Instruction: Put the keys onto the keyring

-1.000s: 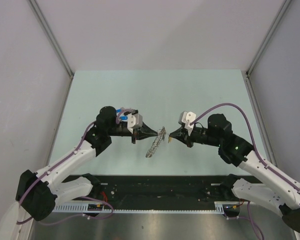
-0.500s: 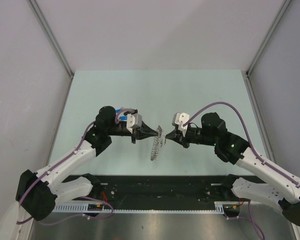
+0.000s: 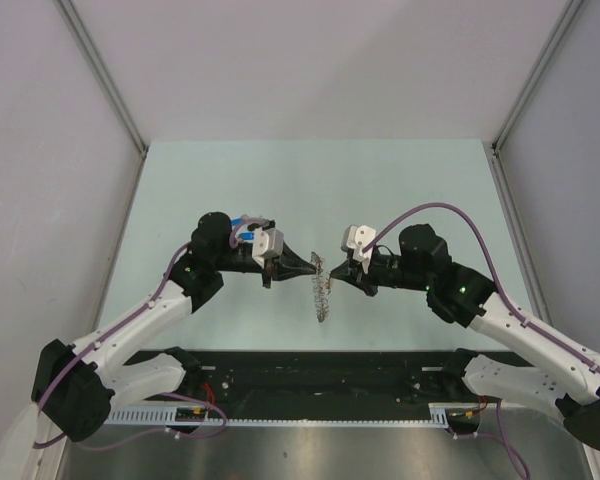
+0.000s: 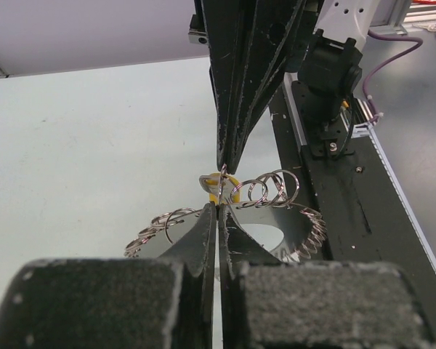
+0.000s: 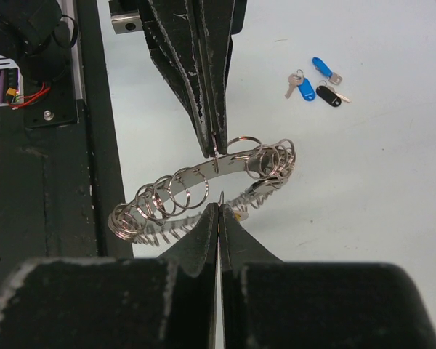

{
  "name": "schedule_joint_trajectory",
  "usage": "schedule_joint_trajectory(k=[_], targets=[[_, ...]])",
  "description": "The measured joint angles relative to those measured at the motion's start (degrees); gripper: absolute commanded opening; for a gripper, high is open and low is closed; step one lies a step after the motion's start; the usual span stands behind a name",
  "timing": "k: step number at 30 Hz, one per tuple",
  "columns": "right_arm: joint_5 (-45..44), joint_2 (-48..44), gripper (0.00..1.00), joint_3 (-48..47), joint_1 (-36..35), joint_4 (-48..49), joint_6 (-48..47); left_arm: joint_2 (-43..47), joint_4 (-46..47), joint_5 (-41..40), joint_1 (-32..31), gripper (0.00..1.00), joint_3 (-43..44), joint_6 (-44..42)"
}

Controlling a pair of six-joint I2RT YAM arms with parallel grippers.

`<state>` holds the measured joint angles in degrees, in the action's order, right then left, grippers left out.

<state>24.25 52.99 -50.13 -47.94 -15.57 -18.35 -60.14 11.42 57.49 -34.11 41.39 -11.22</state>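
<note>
The keyring (image 3: 322,290) is held clear of the table (image 3: 280,185), gripped at its upper edge by the left gripper (image 3: 311,267), whose jaws are pressed together on the metal band. Over the last second the right gripper (image 3: 336,277) has moved only slightly, staying just beside the keyring. The loop, slanted down to the left a second ago, is now seen hanging almost straight down.

The right gripper's jaws are closed on a yellow-headed key (image 4: 219,186). In the left wrist view this key is seen at the keyring's band, directly opposite the left gripper's tips and touching it or very nearly so. Whether the key has actually been hooked onto the keyring cannot be told.

Three further keys (image 5: 304,89) — two blue, one black — are left lying on the table well beyond the keyring, untouched.

The approach is judged to be finished and the threading of the first key to be starting — a fine alignment on a limp, swinging loop. With one key only presented and three not yet picked up, the task is judged to be at an early stage
</note>
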Motion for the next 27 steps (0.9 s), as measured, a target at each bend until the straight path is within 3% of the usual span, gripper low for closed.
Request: schedule_joint_trajectory(k=[27], targets=[[1.31,0.22,0.00,-0.83,-0.13,-0.07,-0.72,-1.38,-0.37,1.68,0.00,0.00,0.00,-0.26]])
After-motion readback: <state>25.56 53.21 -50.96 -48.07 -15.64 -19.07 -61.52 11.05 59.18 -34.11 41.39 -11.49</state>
